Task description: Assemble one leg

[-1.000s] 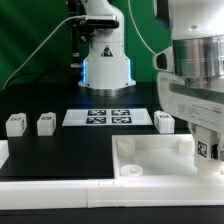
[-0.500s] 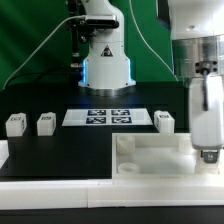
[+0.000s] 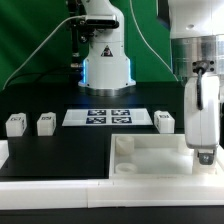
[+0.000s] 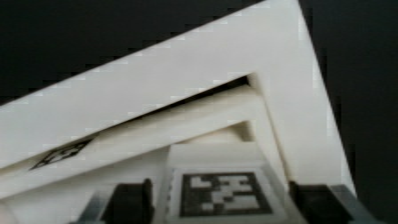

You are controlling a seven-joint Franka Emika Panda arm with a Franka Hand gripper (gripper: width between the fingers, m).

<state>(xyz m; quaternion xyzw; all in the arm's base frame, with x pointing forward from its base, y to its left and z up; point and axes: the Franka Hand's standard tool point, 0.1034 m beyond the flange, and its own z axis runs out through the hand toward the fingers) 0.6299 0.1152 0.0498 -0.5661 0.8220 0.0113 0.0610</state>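
Note:
My gripper [image 3: 204, 153] hangs at the exterior view's right, over the right corner of the large white tabletop [image 3: 150, 158]. In the wrist view the gripper [image 4: 228, 205] is opening around a leg [image 4: 224, 188]. It is a white post with a black-and-white tag, between the two dark fingers [image 4: 128, 203], just above the tabletop's white wall [image 4: 178, 100]. In the exterior view this leg is mostly hidden by the gripper. Three more legs stand on the black table: two at the left [image 3: 14, 123] [image 3: 45, 123] and one [image 3: 165, 121] behind the tabletop.
The marker board [image 3: 110, 116] lies at the middle of the table in front of the arm's base [image 3: 107, 62]. A white rail [image 3: 60, 185] runs along the table's front edge. A white block [image 3: 3, 152] sits at the exterior view's far left.
The gripper has turned about its upright axis, from broad side with a tag showing to narrow side. In the last half second it has stayed over the tabletop corner.

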